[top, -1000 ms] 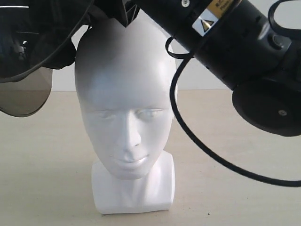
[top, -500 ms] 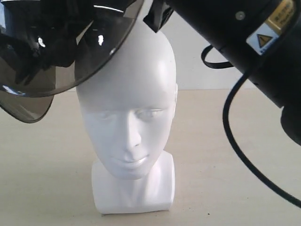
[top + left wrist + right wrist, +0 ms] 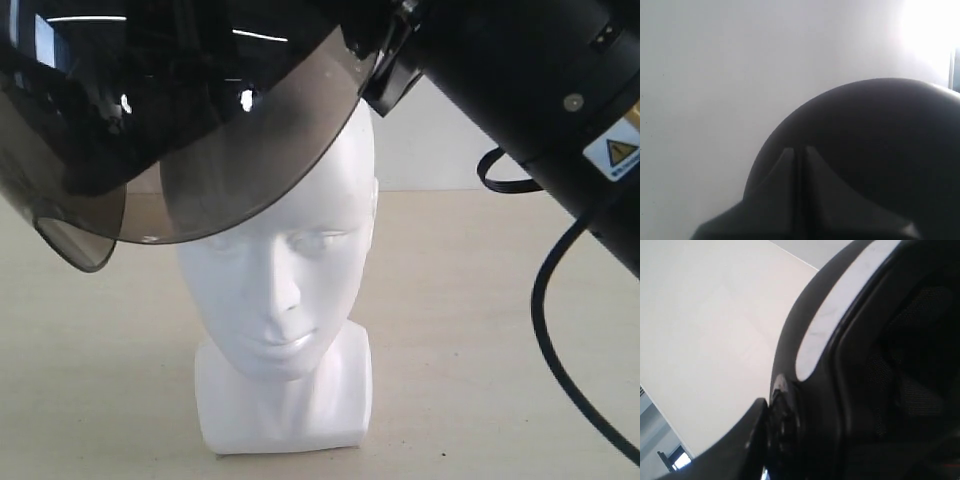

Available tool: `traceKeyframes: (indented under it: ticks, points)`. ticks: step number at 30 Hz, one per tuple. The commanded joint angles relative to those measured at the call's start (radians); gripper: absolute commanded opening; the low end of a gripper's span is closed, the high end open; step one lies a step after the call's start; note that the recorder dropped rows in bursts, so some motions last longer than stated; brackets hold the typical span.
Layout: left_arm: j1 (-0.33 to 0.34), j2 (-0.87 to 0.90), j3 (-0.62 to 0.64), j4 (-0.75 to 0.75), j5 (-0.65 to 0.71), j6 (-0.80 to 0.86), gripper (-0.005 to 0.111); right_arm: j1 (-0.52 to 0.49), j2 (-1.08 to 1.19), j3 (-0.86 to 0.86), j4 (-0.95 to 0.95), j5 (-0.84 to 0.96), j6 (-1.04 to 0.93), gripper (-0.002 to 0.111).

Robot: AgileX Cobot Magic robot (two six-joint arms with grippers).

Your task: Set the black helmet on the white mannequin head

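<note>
Helmet (image 3: 200,110): aloft, tilted over head (image 3: 280,280), aligned for lowering. Left tool (image 3: 797,165), right tool (image 3: 771,416): clench indeterminable.

Robotics lab bench, bare beige tabletop (image 3: 480,330), blank white wall (image 3: 420,150), black robot arm (image 3: 520,80)

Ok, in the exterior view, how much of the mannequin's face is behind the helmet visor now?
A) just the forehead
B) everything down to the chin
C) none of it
A: the visor of the black helmet overlaps the forehead of the white mannequin head; eyes, nose and lips show below its edge.
</note>
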Motion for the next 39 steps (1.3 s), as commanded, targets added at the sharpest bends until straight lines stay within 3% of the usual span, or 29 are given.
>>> traceKeyframes:
  ticks: [1,22,39]
  points:
    - [-0.005,0.031,-0.03,0.138,-0.066,-0.057,0.004,-0.014,-0.015,0.039,0.041,0.058,-0.081,0.0]
    - [-0.007,0.131,-0.036,0.213,-0.233,-0.067,0.004,-0.014,-0.015,0.137,0.207,0.103,-0.262,0.0]
    - [-0.146,0.168,-0.036,0.236,-0.153,-0.049,0.004,-0.014,-0.015,0.137,0.196,0.137,-0.355,0.0]
